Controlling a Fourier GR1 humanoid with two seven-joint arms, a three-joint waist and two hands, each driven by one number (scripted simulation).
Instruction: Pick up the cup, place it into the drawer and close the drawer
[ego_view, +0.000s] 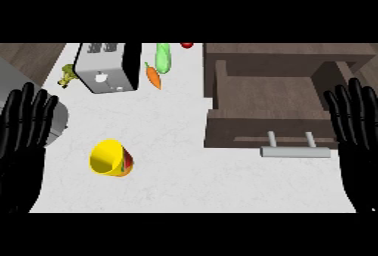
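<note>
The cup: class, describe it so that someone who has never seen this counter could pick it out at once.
Start at the white counter and go left of the open brown drawer. Below the silver toaster stands the cup, upright. It alone is bright yellow, its open mouth showing.

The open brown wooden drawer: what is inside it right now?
Nothing shows inside the open brown wooden drawer; only its bare bottom is seen. Its front wall hides the strip just behind it. The yellow cup stands upright on the white counter.
</note>
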